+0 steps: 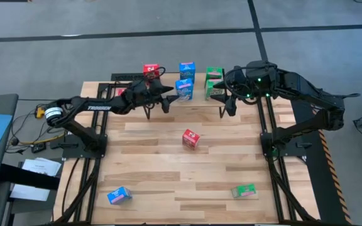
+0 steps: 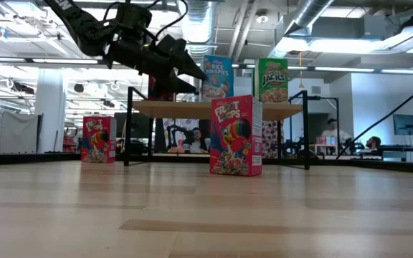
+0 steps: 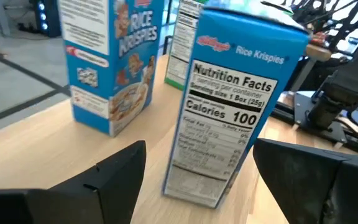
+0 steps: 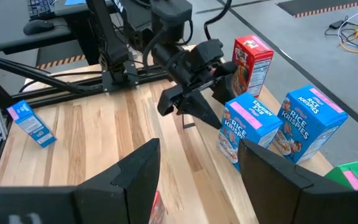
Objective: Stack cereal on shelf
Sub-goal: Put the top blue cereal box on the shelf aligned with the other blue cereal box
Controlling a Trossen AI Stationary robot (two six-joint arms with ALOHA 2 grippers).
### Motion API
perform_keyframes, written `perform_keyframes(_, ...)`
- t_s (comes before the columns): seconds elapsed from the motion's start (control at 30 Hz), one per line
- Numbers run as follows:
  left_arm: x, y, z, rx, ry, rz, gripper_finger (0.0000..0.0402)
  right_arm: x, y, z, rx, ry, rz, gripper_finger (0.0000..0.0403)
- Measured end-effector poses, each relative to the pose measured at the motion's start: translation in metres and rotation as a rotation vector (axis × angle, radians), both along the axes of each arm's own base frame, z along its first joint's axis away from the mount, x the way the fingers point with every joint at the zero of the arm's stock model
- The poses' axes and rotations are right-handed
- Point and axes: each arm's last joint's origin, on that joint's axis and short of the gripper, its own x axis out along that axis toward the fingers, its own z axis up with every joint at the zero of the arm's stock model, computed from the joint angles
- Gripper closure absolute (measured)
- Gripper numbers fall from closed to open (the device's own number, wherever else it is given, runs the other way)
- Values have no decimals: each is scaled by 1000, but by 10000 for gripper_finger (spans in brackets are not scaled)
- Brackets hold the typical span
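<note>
The shelf (image 1: 200, 95) stands at the table's far middle. On its board stand two blue cereal boxes (image 1: 186, 70) (image 1: 183, 89), two green ones (image 1: 214, 75) and a red one (image 1: 150, 70). My left gripper (image 3: 197, 149) is open. Its fingers stand just short of the nearer blue box (image 3: 229, 118) without touching it. That box stands upright on the board (image 3: 42, 137). My right gripper (image 4: 197, 149) is open and empty over the shelf's right end (image 1: 229, 100), beside the green boxes.
A red box (image 1: 191, 139) stands upright at the table's middle. A blue box (image 1: 119, 196) lies near the front left and a green one (image 1: 244, 191) near the front right. Another red box (image 2: 97, 140) stands on the table left of the shelf.
</note>
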Motion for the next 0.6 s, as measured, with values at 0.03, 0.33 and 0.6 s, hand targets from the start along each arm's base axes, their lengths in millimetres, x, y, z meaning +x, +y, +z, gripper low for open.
perform_keyframes(0.03, -2, -1, 1, -4, 7, -1, 116, 0, 0, 0, 0, 0, 0, 163)
perform_keyframes(0.33, -3, -12, 3, 13, 82, -44, 116, 0, 0, 0, 0, 0, 0, 163)
perform_keyframes(0.6, -1, -16, 4, 43, 82, -60, 116, 0, 0, 0, 0, 0, 0, 163)
